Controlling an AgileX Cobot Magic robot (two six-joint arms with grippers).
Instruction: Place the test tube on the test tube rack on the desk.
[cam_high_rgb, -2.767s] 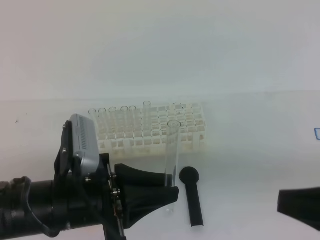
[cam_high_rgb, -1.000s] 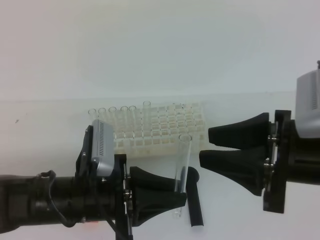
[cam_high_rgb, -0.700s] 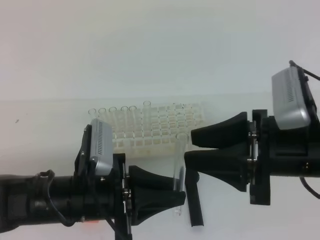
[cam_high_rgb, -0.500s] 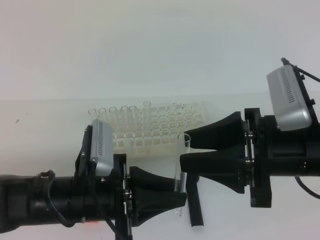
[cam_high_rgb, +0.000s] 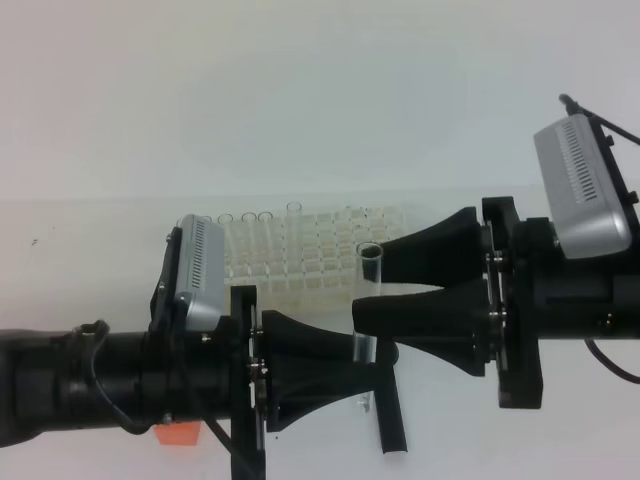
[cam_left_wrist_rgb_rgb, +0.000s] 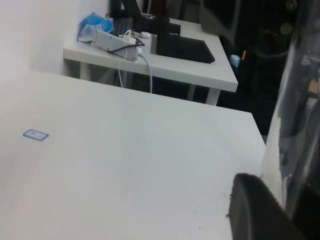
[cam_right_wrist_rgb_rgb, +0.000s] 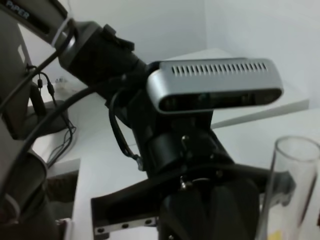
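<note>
The test tube (cam_high_rgb: 371, 262) stands upright above the desk (cam_high_rgb: 90, 260), a thin clear glass tube with an open rim. My left gripper (cam_high_rgb: 365, 352) is shut on its lower part. My right gripper (cam_high_rgb: 372, 286) is open, its two black fingers reaching in from the right on either side of the tube's upper half, well apart from each other. The white test tube rack (cam_high_rgb: 300, 252) lies just behind, with several clear tubes in its left rows. In the right wrist view the test tube's rim (cam_right_wrist_rgb_rgb: 296, 150) shows close up. The left wrist view has the test tube (cam_left_wrist_rgb_rgb: 295, 105) blurred at its right edge.
A black round-headed stick (cam_high_rgb: 390, 415) lies on the desk under the grippers. A small orange piece (cam_high_rgb: 178, 433) shows below the left arm. A small blue mark (cam_left_wrist_rgb_rgb: 35, 134) is on the desk, and a second table (cam_left_wrist_rgb_rgb: 150, 47) with cables stands beyond its edge.
My right gripper has come in from the right and now straddles the tube's upper half. The left gripper has lifted the tube a little.
</note>
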